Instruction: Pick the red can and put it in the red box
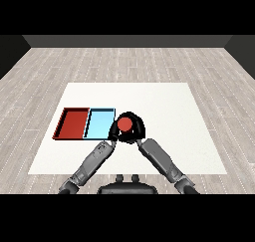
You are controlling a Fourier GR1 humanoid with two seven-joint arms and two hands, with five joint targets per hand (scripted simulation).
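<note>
Right black hand [136, 129] curls round the upright red cylindrical can [124, 123], just right of the light blue tray [99, 124]; the red tray [72, 123] lies farther left. Left hand's [113, 133] fingers: cannot tell.

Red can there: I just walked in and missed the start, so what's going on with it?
The robot's right hand is curled round the red can, just right of the light blue tray. The left hand is close against the can's left side; whether it grips is unclear. The red tray lies left of the blue one, with no can in it, so the can is not yet placed. All sit on the white table.
</note>
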